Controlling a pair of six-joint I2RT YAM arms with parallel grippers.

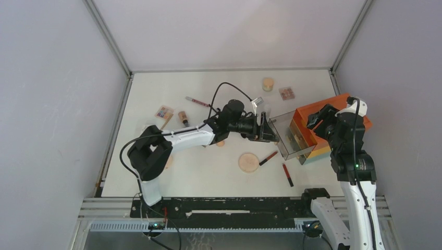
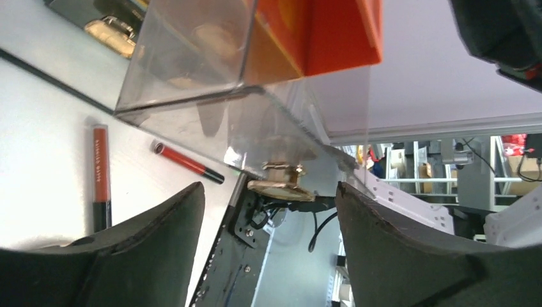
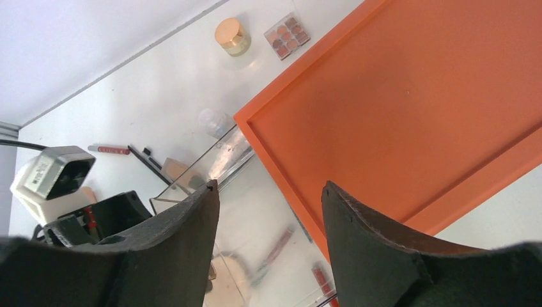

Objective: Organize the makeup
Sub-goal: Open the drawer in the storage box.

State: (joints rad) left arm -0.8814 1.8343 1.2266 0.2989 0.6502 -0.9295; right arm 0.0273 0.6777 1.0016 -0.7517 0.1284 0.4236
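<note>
The makeup lies scattered on the white table: a round tan disc [image 1: 248,162], two red pencils [image 1: 269,158] [image 1: 287,174], a peach bottle [image 1: 183,117] and small palettes [image 1: 164,111] [image 1: 286,93]. My left gripper [image 1: 266,130] is open at the front of a pulled-out clear drawer [image 1: 289,136]. In the left wrist view the drawer's gold knob [image 2: 278,182] sits between the spread fingers of the left gripper [image 2: 268,192], touching neither. My right gripper [image 1: 315,119] hangs open over the orange-topped box [image 1: 333,112], holding nothing.
A gold-capped jar [image 3: 231,35] and a palette [image 3: 287,36] lie at the back of the table. A thin brush and a pencil [image 1: 197,101] lie behind the left arm. The grey walls close in on both sides.
</note>
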